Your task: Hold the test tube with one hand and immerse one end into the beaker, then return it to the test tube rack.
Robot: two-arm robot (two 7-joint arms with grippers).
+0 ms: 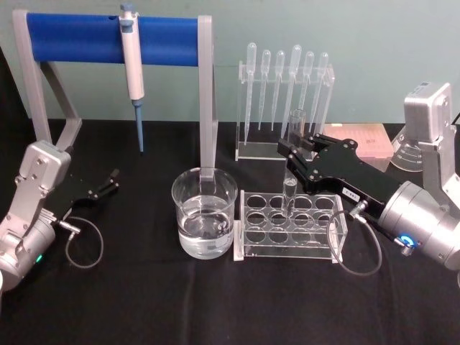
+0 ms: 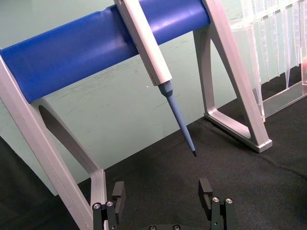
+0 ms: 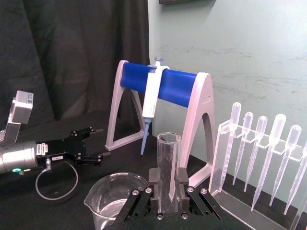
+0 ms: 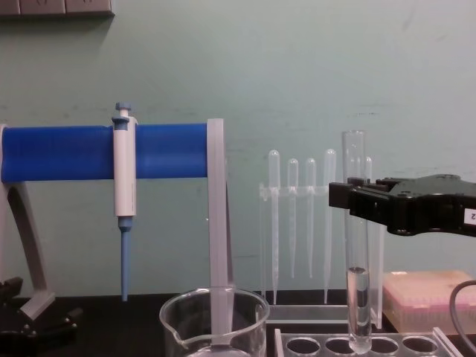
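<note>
Nearest in the head view are the two silver wrists, at 8 and 4 o'clock. From 4 o'clock the right hand (image 1: 293,153) reaches over the test tube rack (image 1: 287,249) and is clamped around the test tube (image 1: 290,192), which stands upright with its lower end above the rack, between holes. The beaker (image 1: 184,208), part full of water, sits just beside the rack at its 9 o'clock. The left hand (image 1: 113,181) is parked well apart on the black bench, farther toward 9 o'clock.

Left wrist view: the left hand (image 2: 162,191) has its fingers spread and nothing between them; the blue-and-white pipettor (image 2: 144,43) hangs beyond.

Right wrist view: the right hand (image 3: 168,191) grips the tube (image 3: 169,158) below its open rim, and the beaker (image 3: 120,177) is cut off by the frame.

Chest view: the tube (image 4: 357,297) has its long axis vertical, with the right hand (image 4: 355,201) gripping its upper half. Its rounded end overlaps the rack (image 4: 312,337) at the frame's edge, but it is not seated. It seems to hold some liquid. Reaching the beaker (image 4: 216,295) would likely mean lifting, then moving toward 9 o'clock.
</note>
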